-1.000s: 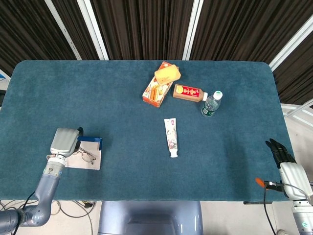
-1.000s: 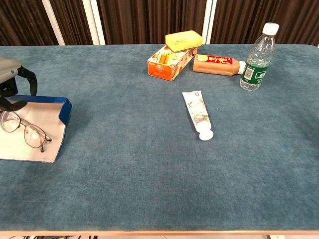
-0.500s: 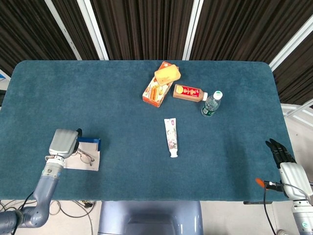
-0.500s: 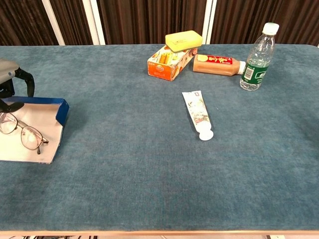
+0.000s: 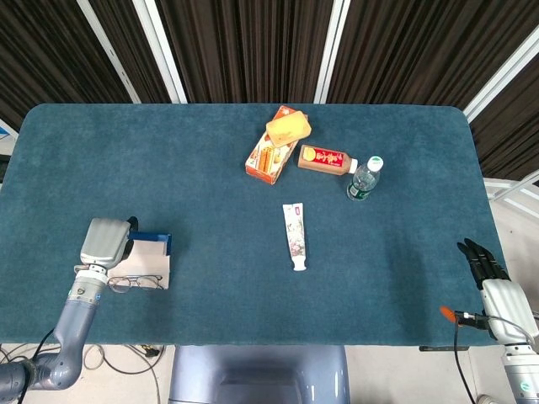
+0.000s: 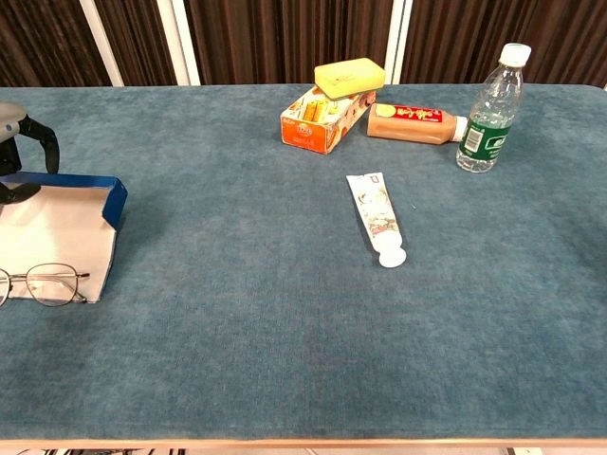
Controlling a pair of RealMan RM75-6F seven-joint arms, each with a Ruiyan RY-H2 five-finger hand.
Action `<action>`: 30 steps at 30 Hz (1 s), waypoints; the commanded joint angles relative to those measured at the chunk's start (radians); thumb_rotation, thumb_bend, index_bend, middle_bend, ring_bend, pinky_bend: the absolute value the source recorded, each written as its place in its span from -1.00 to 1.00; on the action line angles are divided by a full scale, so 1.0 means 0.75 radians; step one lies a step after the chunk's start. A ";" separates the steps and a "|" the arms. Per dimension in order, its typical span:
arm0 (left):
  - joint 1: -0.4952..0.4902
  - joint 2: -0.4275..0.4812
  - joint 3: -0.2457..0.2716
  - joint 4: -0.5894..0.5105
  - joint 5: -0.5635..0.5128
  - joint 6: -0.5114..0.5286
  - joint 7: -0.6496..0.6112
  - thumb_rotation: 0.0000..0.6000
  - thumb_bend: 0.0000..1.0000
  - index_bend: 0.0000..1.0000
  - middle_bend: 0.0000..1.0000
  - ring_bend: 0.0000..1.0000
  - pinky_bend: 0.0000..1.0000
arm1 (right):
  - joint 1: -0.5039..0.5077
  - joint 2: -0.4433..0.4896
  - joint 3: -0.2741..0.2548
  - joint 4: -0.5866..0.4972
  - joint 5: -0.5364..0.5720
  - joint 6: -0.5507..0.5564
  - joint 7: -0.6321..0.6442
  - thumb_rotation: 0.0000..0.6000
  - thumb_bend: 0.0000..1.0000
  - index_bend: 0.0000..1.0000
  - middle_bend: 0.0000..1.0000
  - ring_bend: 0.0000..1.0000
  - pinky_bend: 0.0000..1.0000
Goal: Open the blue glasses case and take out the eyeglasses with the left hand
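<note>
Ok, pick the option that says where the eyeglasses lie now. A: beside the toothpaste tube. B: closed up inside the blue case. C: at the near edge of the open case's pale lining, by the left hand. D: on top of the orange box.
C: the eyeglasses lie at the near edge of the open blue glasses case, partly over its pale lining.

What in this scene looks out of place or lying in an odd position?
The eyeglasses lie half off the near edge of the open blue glasses case. The brown bottle lies on its side, while the water bottle stands upright. A yellow sponge sits tilted on the orange box.
</note>
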 commanded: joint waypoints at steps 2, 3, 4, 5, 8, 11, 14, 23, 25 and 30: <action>0.005 -0.011 -0.002 0.020 -0.020 -0.007 0.002 1.00 -0.16 0.09 1.00 0.90 1.00 | 0.000 0.000 0.000 -0.001 -0.001 0.001 0.000 1.00 -0.76 -1.00 -1.00 -1.00 -0.63; 0.004 -0.015 -0.005 0.027 -0.026 -0.010 0.003 1.00 -0.16 0.06 1.00 0.90 1.00 | -0.001 0.000 0.000 -0.001 -0.001 0.002 0.001 1.00 -0.76 -1.00 -1.00 -1.00 -0.63; 0.003 -0.021 -0.011 0.040 -0.036 -0.014 0.002 1.00 -0.16 0.05 1.00 0.90 1.00 | -0.001 0.000 0.000 -0.001 -0.001 0.002 0.001 1.00 -0.76 -1.00 -1.00 -1.00 -0.63; 0.001 -0.029 -0.018 0.056 -0.048 -0.019 0.001 1.00 -0.16 0.03 1.00 0.90 1.00 | 0.000 0.000 0.000 0.000 -0.001 0.002 0.001 1.00 -0.76 -1.00 -1.00 -1.00 -0.63; -0.004 -0.049 -0.037 0.096 -0.081 -0.034 -0.004 1.00 -0.25 -0.09 1.00 0.88 1.00 | 0.000 -0.001 0.001 0.000 -0.001 0.002 0.001 1.00 -0.76 -1.00 -1.00 -1.00 -0.63; -0.011 -0.066 -0.061 0.146 -0.123 -0.041 0.004 1.00 -0.56 -0.42 1.00 0.86 1.00 | -0.001 0.000 0.001 0.000 0.000 0.003 0.001 1.00 -0.76 -1.00 -1.00 -1.00 -0.63; -0.008 -0.066 -0.072 0.157 -0.135 -0.033 0.002 1.00 -0.76 -0.59 1.00 0.84 1.00 | 0.000 0.000 0.001 0.001 0.001 0.001 0.002 1.00 -0.76 -1.00 -1.00 -1.00 -0.63; 0.039 -0.008 -0.078 0.035 -0.107 0.007 -0.075 1.00 -0.65 -0.48 1.00 0.84 1.00 | -0.001 0.000 0.000 0.001 -0.001 0.002 -0.001 1.00 -0.76 -1.00 -1.00 -1.00 -0.63; 0.060 0.018 -0.063 -0.040 -0.071 0.029 -0.100 1.00 -0.58 -0.34 1.00 0.86 1.00 | -0.001 0.000 0.000 0.000 0.001 -0.001 -0.004 1.00 -0.76 -1.00 -1.00 -1.00 -0.63; 0.104 0.071 -0.022 -0.205 -0.063 0.056 -0.098 1.00 -0.50 -0.13 1.00 0.95 1.00 | -0.002 0.000 0.000 -0.002 0.001 0.002 -0.005 1.00 -0.76 -1.00 -1.00 -1.00 -0.63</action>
